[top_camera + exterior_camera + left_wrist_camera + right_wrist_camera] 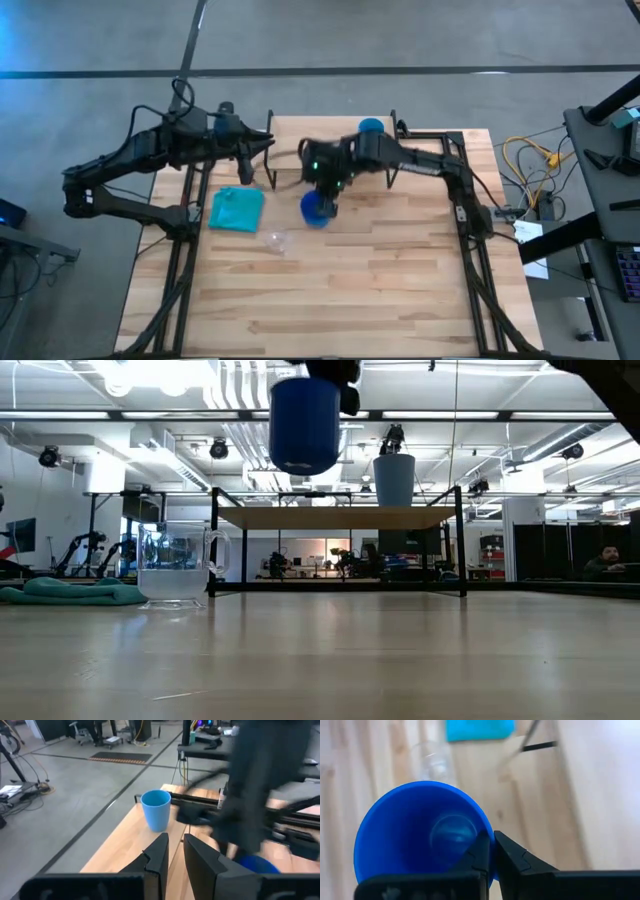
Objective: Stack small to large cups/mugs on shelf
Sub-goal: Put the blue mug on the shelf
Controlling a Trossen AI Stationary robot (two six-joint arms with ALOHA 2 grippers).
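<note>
Overhead lights and ducts fill the room behind the wooden table (400,290), and a person sits far off at the low view's right edge. On the table stands the shelf (335,517), a light board on thin black legs.

Right tool (491,851): clenched on the rim of the dark blue mug (420,832), one finger inside the wall and one outside. The mug hangs upright below this tool, well clear of the table; in the low view it (304,425) sits higher than the shelf board. From above, the mug (317,209) is in front of the shelf, not over it.

The light blue cup (394,480) stands upright on the shelf, beyond the right tool toward the shelf's far edge; the high view shows it (371,127) there too.

The clear cup (275,240) rests on the table, near the right tool and off to its side, with the teal cloth (236,209) just beyond it.

Left tool (175,851): it grasps nothing, its fingers drawn near together with a narrow gap between. It hovers at the shelf's left end, the light blue cup (156,809) ahead of it.
</note>
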